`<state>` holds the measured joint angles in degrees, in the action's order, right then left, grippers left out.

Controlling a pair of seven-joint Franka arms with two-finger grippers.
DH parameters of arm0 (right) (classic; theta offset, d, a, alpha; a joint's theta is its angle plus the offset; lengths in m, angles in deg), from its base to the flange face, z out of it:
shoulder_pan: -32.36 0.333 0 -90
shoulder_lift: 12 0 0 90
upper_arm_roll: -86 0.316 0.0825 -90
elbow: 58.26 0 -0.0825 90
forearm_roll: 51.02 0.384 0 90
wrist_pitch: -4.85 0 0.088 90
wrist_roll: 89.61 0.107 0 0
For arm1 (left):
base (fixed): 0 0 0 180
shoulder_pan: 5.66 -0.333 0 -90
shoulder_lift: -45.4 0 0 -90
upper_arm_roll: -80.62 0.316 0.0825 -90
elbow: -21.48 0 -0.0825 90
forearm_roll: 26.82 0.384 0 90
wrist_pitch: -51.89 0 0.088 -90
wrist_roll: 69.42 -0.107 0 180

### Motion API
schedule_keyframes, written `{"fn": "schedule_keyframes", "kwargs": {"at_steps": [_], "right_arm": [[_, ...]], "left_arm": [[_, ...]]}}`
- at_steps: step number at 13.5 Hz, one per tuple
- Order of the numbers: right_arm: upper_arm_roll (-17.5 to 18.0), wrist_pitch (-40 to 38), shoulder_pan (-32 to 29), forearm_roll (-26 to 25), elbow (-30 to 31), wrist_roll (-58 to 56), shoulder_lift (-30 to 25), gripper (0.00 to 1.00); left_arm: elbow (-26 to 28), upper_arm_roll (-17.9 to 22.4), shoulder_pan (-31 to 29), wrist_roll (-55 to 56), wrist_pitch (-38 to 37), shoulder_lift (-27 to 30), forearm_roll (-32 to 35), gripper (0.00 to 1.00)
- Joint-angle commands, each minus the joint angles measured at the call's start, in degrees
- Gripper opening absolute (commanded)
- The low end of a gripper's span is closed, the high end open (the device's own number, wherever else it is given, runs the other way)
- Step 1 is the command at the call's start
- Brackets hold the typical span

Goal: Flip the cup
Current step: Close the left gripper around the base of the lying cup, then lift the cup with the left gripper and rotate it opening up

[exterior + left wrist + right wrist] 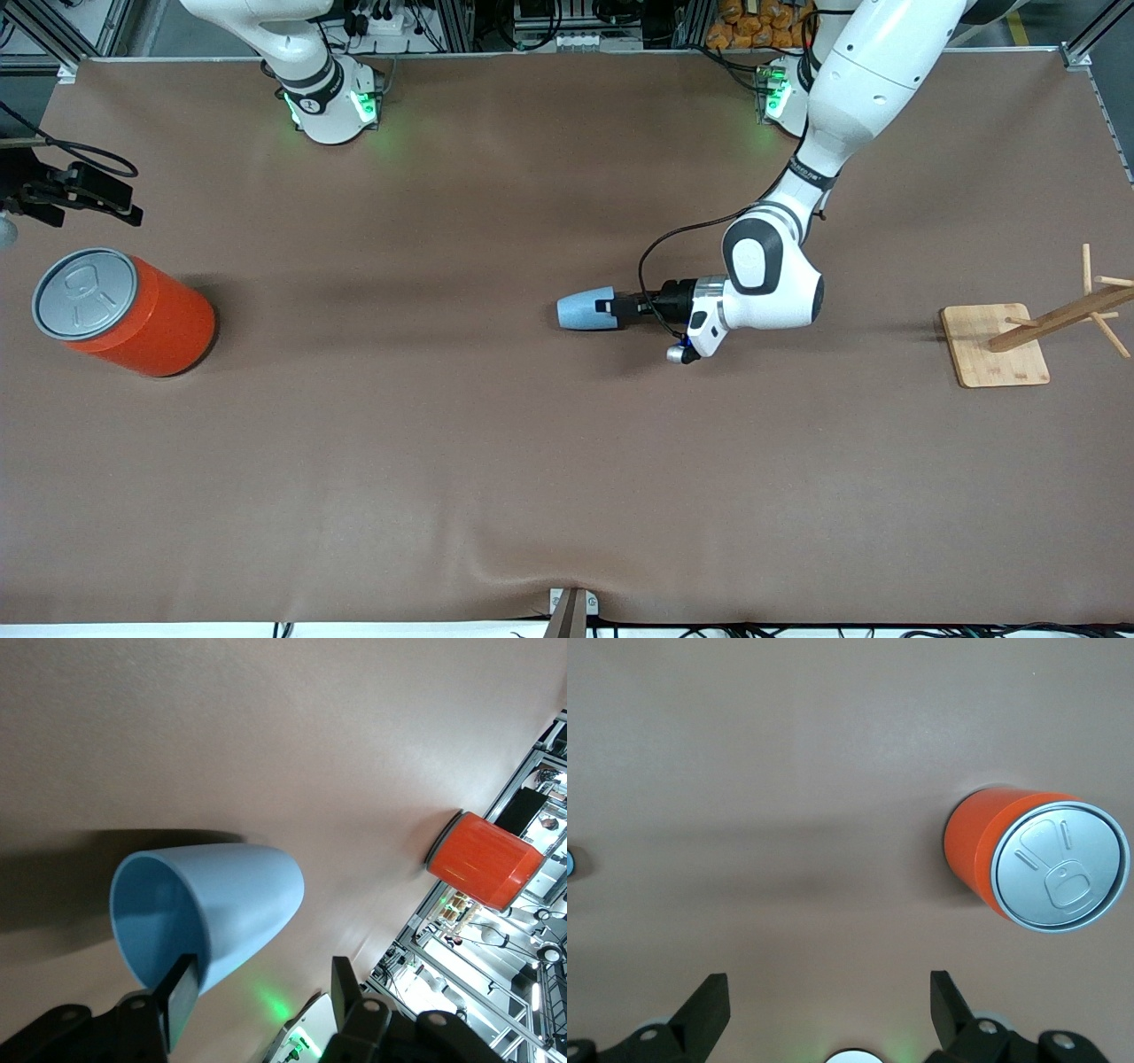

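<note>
The cup (585,310), a small light blue tumbler, lies on its side near the middle of the table, its narrow base toward the right arm's end. Its brighter blue mouth (146,912) faces my left gripper (606,307), which is tilted at the rim. In the left wrist view one finger (182,992) overlaps the rim while the other finger (347,992) stands apart, with bare table between; the left gripper (264,990) is open. My right gripper (124,206) waits open above the table by the orange can, nothing between its fingers (709,1005).
A large orange can (133,315) with a grey pull-tab lid stands at the right arm's end. A wooden peg rack (997,346) on a square base stands at the left arm's end. A small mount (570,611) sits at the table's nearest edge.
</note>
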<state>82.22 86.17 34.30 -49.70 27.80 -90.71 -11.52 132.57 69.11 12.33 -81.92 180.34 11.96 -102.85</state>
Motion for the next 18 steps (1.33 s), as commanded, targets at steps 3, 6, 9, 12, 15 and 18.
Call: {"fn": "schedule_keyframes", "kwargs": {"at_steps": [3, 6, 9, 12, 15, 18], "right_arm": [[0.5, 1.1, -0.8, 0.2, 0.3, -0.4, -0.1, 1.0], [0.4, 0.2, -1.1, 0.2, 0.3, -0.1, -0.2, 1.0], [0.4, 0.3, -1.1, 0.3, -0.1, -0.1, -0.4, 1.0], [0.4, 0.1, -1.1, 0.5, 0.0, -0.1, -0.4, 1.0], [0.3, 0.1, -1.1, 0.5, 0.0, 0.0, -0.4, 1.0], [0.3, 0.2, -1.1, 0.5, 0.0, 0.0, -0.4, 1.0]], "left_arm": [[0.9, 0.0, 0.5, -1.9, 1.9, -0.1, -1.8, 0.64], [0.1, 0.0, 0.5, -3.1, 2.0, -1.3, -2.9, 0.56], [-0.3, 0.0, 1.5, -7.9, 2.7, -2.8, -8.0, 0.53], [-0.4, 0.0, 1.5, -10.4, 3.0, -3.8, -9.4, 0.13], [-0.4, 0.1, 1.4, -9.7, 3.0, -2.3, -9.2, 0.0], [-0.3, 0.7, 0.5, -4.9, 2.9, 3.5, -7.1, 0.0]]}}
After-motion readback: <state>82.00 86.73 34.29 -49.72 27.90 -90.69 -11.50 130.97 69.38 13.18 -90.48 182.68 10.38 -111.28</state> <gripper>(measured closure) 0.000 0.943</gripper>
